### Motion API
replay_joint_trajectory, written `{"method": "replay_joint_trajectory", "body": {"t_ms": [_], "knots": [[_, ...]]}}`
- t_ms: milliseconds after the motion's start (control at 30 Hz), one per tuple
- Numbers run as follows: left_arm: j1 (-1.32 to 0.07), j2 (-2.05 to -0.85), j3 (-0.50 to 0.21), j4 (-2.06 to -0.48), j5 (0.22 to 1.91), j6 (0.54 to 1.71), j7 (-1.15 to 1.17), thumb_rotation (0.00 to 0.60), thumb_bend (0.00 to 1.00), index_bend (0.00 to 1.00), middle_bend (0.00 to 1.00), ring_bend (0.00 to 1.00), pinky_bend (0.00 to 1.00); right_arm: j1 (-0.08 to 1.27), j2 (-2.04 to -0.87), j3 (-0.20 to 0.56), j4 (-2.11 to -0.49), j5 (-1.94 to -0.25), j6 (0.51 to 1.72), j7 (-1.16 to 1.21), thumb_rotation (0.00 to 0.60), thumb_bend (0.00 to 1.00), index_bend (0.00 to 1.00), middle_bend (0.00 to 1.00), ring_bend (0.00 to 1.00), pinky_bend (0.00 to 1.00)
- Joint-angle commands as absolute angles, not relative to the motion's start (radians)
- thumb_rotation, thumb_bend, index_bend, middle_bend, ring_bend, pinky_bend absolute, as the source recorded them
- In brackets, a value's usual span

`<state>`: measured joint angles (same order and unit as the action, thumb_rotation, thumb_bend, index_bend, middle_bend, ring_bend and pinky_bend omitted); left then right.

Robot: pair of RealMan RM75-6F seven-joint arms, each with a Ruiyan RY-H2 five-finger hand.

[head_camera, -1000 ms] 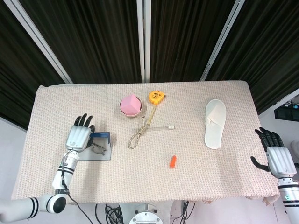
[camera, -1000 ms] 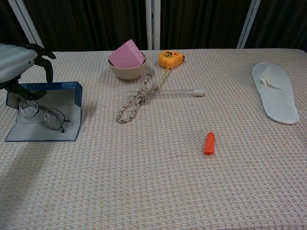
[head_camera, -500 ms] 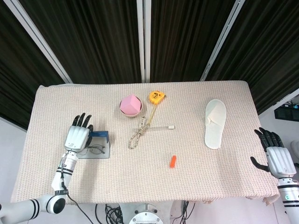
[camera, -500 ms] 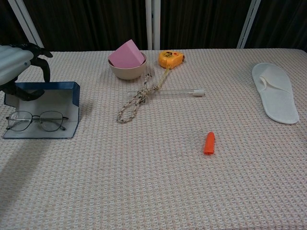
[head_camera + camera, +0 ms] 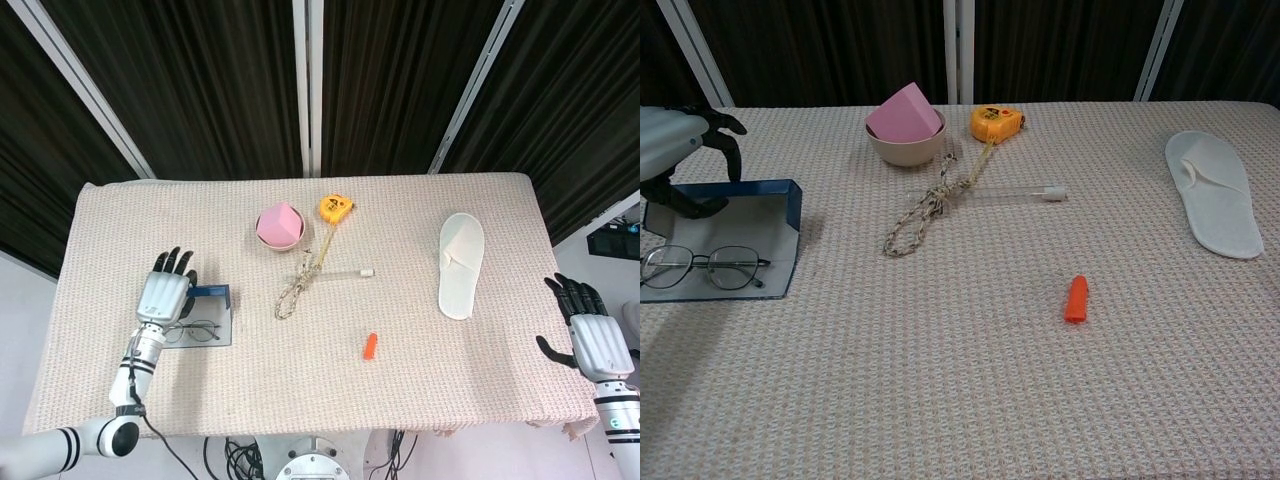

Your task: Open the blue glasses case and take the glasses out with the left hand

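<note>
The blue glasses case (image 5: pixel 750 235) lies open at the table's left, its lid standing upright at the back; it also shows in the head view (image 5: pixel 218 312). The thin-rimmed glasses (image 5: pixel 702 266) lie flat on the case's lower half, also visible from the head camera (image 5: pixel 197 330). My left hand (image 5: pixel 678 150) is over the lid's left end, dark fingers curled over the top edge and thumb in front, gripping the lid; from above my left hand (image 5: pixel 165 294) hides part of the case. My right hand (image 5: pixel 592 335) hangs off the table's right edge, fingers spread, holding nothing.
A bowl with a pink block (image 5: pixel 904 128), a yellow tape measure (image 5: pixel 995 122), a knotted rope (image 5: pixel 930 210) and a clear tube (image 5: pixel 1010 193) sit mid-table. An orange cap (image 5: pixel 1076 299) lies nearer the front. A white slipper (image 5: pixel 1215 205) lies at the right.
The case has slid slightly left with my left hand on its lid. The glasses have turned from a slant to lie level and further left. The right hand has not moved.
</note>
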<state>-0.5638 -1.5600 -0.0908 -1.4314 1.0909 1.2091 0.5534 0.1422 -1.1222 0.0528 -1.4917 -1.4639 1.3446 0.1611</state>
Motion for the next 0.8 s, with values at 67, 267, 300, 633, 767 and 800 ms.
{"method": "replay_joint_trajectory", "body": {"t_ms": [67, 267, 300, 633, 767, 800], "knots": [[-0.561, -1.551, -0.101, -1.443, 1.086, 1.2, 0.547, 0.6, 0.27, 0.02, 0.09, 0.01, 0.12, 0.142, -1.122, 0.054, -1.493, -1.464, 1.347, 0.162, 0.6, 0.22, 0.0, 0.0, 0.0, 0.0], [-0.553, -1.543, -0.114, -1.457, 1.084, 1.203, 0.538, 0.6, 0.22, 0.0, 0.09, 0.0, 0.12, 0.142, -1.122, 0.054, -1.495, -1.462, 1.346, 0.159, 0.6, 0.22, 0.0, 0.0, 0.0, 0.0], [-0.55, -1.538, -0.118, -1.468, 1.082, 1.203, 0.529, 0.6, 0.22, 0.0, 0.09, 0.01, 0.12, 0.142, -1.122, 0.054, -1.495, -1.462, 1.346, 0.159, 0.6, 0.22, 0.0, 0.0, 0.0, 0.0], [-0.498, -1.331, -0.081, -1.777, 1.077, 1.177, 0.49, 0.6, 0.29, 0.25, 0.09, 0.01, 0.12, 0.14, -1.119, 0.065, -1.492, -1.46, 1.36, 0.184, 0.6, 0.22, 0.0, 0.0, 0.0, 0.0], [-0.477, -1.319, -0.043, -1.797, 1.077, 1.155, 0.465, 0.6, 0.31, 0.29, 0.09, 0.01, 0.12, 0.142, -1.119, 0.065, -1.492, -1.464, 1.36, 0.187, 0.6, 0.22, 0.0, 0.0, 0.0, 0.0], [-0.473, -1.324, -0.038, -1.792, 1.078, 1.154, 0.458, 0.6, 0.31, 0.29, 0.09, 0.01, 0.12, 0.142, -1.118, 0.064, -1.493, -1.466, 1.36, 0.185, 0.6, 0.22, 0.0, 0.0, 0.0, 0.0]]}}
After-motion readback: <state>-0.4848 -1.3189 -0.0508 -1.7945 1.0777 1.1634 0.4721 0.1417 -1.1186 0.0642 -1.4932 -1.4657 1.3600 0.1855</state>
